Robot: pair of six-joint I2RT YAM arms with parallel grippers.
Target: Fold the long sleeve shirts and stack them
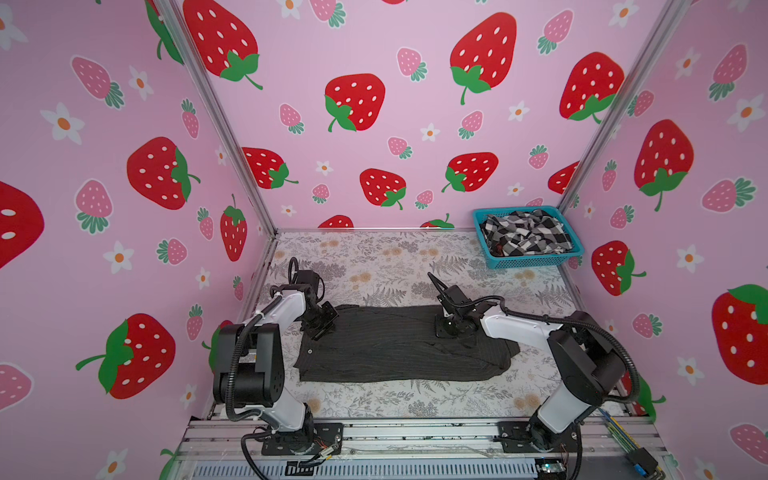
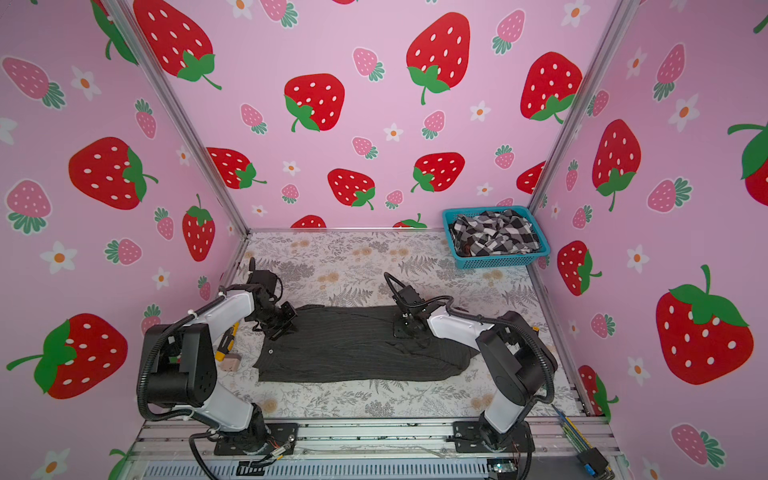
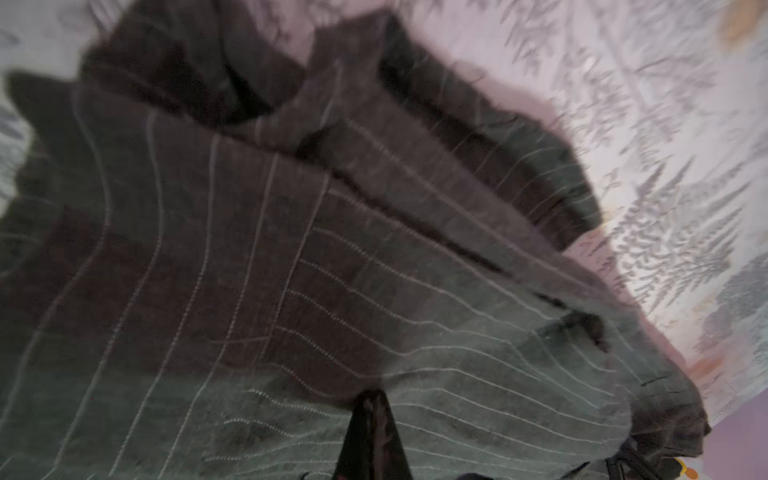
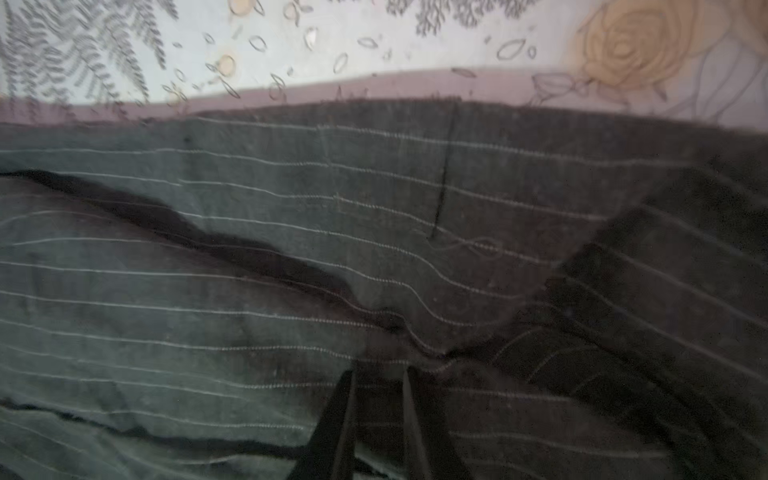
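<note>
Strawberry-papered booth, floral-print tabletop [image 1: 374,257]: dark charcoal pinstriped button-up cloth shirt [image 1: 395,349] lies spread flat mid-table, toward the near side. At its far left corner the left gripper [image 3: 370,401] is clenched on a pinch of fabric. Right of centre the right gripper [image 4: 378,370] straddles a fold, jaws narrowly apart; grip can't be told. Cloth prob. light, limp, no stiffness: take far edge at both ends, thru all layers, or it sags. Black-and-white checked shirt [image 1: 525,235] sits crumpled in blue plastic mesh basket [image 1: 532,262], far right corner.
</note>
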